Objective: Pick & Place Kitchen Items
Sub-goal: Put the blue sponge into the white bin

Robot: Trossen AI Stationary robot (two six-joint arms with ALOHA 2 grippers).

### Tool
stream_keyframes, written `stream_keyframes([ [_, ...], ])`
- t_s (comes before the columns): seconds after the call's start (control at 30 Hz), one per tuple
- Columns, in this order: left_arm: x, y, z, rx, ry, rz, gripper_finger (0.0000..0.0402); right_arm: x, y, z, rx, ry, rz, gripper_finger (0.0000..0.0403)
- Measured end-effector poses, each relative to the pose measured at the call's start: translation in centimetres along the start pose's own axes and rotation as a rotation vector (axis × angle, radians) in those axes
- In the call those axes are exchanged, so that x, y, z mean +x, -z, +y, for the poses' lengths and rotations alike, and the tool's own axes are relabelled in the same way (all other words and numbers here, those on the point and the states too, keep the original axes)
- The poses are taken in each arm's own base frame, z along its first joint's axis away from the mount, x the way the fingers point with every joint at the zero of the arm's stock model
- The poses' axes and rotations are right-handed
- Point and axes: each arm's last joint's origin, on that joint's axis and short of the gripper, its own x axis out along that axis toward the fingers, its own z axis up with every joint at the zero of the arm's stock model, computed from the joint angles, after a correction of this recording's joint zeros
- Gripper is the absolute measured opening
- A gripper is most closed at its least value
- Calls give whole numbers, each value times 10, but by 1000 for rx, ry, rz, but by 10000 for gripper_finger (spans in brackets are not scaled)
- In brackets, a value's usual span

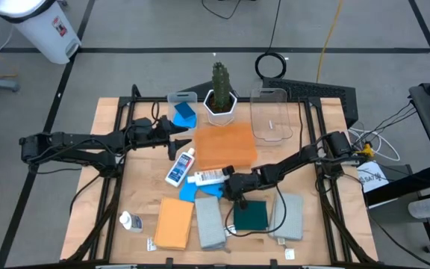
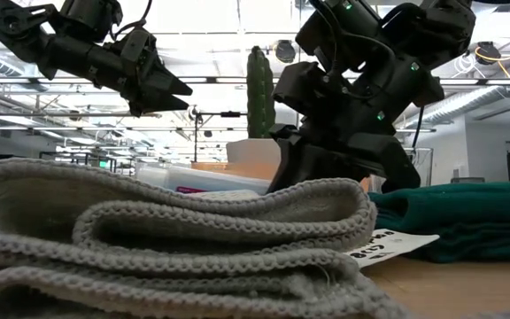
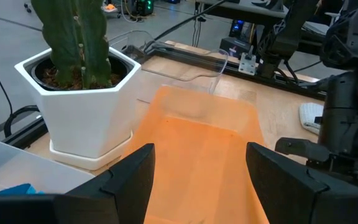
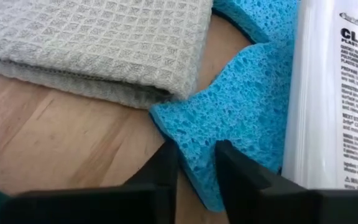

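Note:
My right gripper (image 4: 196,165) is low over the table's middle, shut on a bright-blue sponge (image 1: 213,190) that lies between a grey cloth (image 4: 104,43) and a white labelled bottle (image 4: 328,93) lying on its side. My left gripper (image 3: 197,186) hangs part open just left of the orange tray (image 3: 197,143), touching nothing. A second bottle (image 1: 179,166) and another blue sponge (image 1: 188,191) lie nearby. Along the near side, flat on the table, are an orange cloth (image 1: 174,223), a grey cloth (image 1: 209,222), a dark green cloth (image 1: 251,215) and another grey cloth (image 1: 290,217). My right gripper pinches the blue sponge's pointed corner (image 4: 199,146), the one next to the grey cloth, between its two fingers. The fingers come slanting down from the table's right side. The rest of the sponge lies flat on the table beside the bottle.
A cactus in a white hexagonal pot (image 1: 220,101) stands at the far middle. Clear bins stand on either side of it: one (image 1: 181,104) holds a blue sponge, the other (image 1: 271,116) stands to its right. A small white bottle (image 1: 131,221) lies near the front left.

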Motion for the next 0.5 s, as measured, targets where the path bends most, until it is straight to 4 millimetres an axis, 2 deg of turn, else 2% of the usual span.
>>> stream_keyframes([
  [0.2, 0, 0, 0, 0, 0, 0, 257, -3, -1, -1, 23, 10, 6, 6],
  [0.27, 0, 0, 0, 0, 0, 0, 258, -4, -1, -2, 26, 15, 3, 4],
  [0.5, 0, 0, 0, 0, 1, -1, 258, -26, -12, -5, 30, 19, -20, 1],
])
